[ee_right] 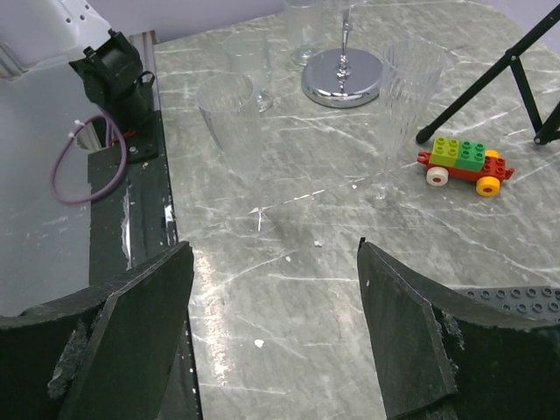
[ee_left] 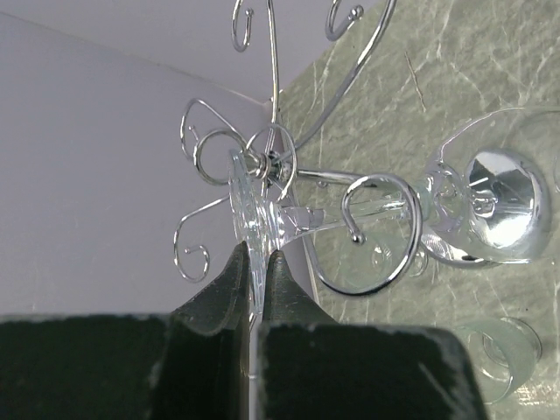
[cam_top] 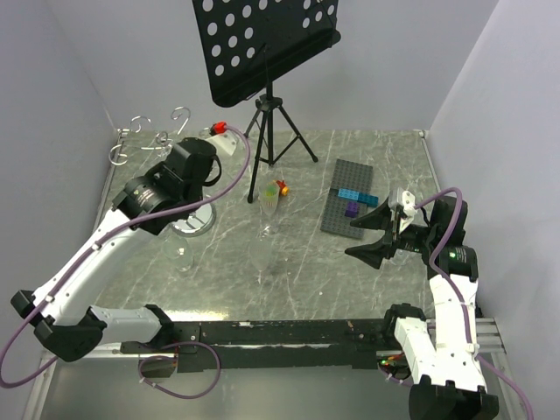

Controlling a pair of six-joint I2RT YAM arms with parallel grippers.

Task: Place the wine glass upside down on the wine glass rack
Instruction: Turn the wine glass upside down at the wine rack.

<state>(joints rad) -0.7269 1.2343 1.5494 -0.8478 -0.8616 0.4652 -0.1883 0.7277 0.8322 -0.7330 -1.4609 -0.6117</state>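
Observation:
In the left wrist view my left gripper [ee_left: 255,254] is shut on the rim of the clear wine glass's foot [ee_left: 249,210]. The glass is upside down, foot near the top hub of the chrome wine glass rack [ee_left: 273,105]. Its stem lies within a curled hook arm [ee_left: 385,184], and its bowl [ee_left: 446,197] points down toward the rack's mirror-like base [ee_left: 500,199]. In the top view the rack's hooks [cam_top: 149,140] stand at the far left, with my left gripper [cam_top: 171,157] beside them. My right gripper [cam_top: 372,236] is open and empty at the right, well above the table [ee_right: 276,249].
Two tall flutes [cam_top: 269,206] [cam_top: 262,254] stand mid-table, and a small glass [cam_top: 182,256] stands near the rack base [cam_top: 194,223]. A toy brick car [cam_top: 281,186] and the black tripod music stand [cam_top: 267,44] are behind. A grey baseplate [cam_top: 350,197] holds blue and purple bricks.

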